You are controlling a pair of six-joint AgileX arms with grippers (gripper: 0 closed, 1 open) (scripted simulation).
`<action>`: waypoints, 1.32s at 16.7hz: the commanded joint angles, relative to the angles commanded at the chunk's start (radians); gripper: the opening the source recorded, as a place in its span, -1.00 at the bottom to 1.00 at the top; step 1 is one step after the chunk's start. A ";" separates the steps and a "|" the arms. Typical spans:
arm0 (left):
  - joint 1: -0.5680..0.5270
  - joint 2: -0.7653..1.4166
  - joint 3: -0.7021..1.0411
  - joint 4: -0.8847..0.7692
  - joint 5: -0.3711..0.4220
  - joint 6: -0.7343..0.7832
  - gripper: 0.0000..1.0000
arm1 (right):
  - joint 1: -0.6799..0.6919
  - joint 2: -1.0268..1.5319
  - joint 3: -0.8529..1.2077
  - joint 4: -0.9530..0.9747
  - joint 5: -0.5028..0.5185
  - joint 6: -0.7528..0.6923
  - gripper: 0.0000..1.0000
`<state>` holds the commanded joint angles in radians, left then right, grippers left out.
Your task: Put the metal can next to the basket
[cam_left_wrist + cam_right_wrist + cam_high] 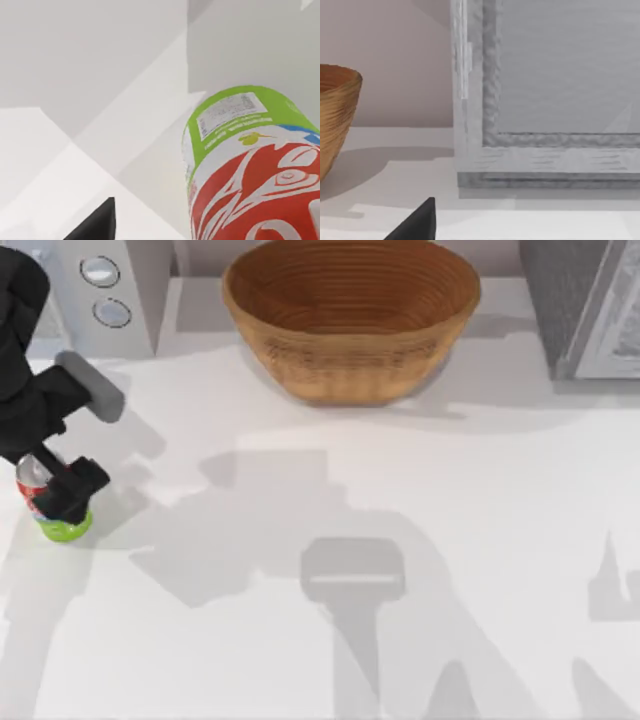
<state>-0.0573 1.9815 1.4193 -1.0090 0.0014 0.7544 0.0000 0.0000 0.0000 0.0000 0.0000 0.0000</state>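
Top view | left gripper (62, 492) open at metal can (60, 525) | red band, green base

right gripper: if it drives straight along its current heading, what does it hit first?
Probably the grey framed panel standing dead ahead in the right wrist view, on the table. The basket sits off to the side, out of line. Depth unclear.

Top view looks down; left wrist hugs the metal can (250, 170), right wrist perhaps backward.

Simulated kitchen: white counter (420, 540), knobbed appliance (105, 290).
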 joint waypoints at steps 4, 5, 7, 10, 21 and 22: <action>0.000 0.003 -0.008 0.009 0.000 0.000 1.00 | 0.000 0.000 0.000 0.000 0.000 0.000 1.00; 0.000 0.003 -0.008 0.009 0.000 0.000 0.85 | 0.000 0.000 0.000 0.000 0.000 0.000 1.00; 0.000 0.003 -0.008 0.009 0.000 0.000 0.55 | 0.000 0.000 0.000 0.000 0.000 0.000 1.00; 0.000 0.003 -0.008 0.009 0.000 0.000 0.10 | 0.000 0.000 0.000 0.000 0.000 0.000 1.00; 0.000 0.003 -0.008 0.009 0.000 0.000 -1.00 | 0.000 0.000 0.000 0.000 0.000 0.000 1.00; 0.000 0.003 -0.008 0.009 0.000 0.000 -1.00 | 0.000 0.000 0.000 0.000 0.000 0.000 1.00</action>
<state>-0.0573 1.9842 1.4110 -0.9997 0.0014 0.7545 0.0000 0.0000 0.0000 0.0000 0.0000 0.0000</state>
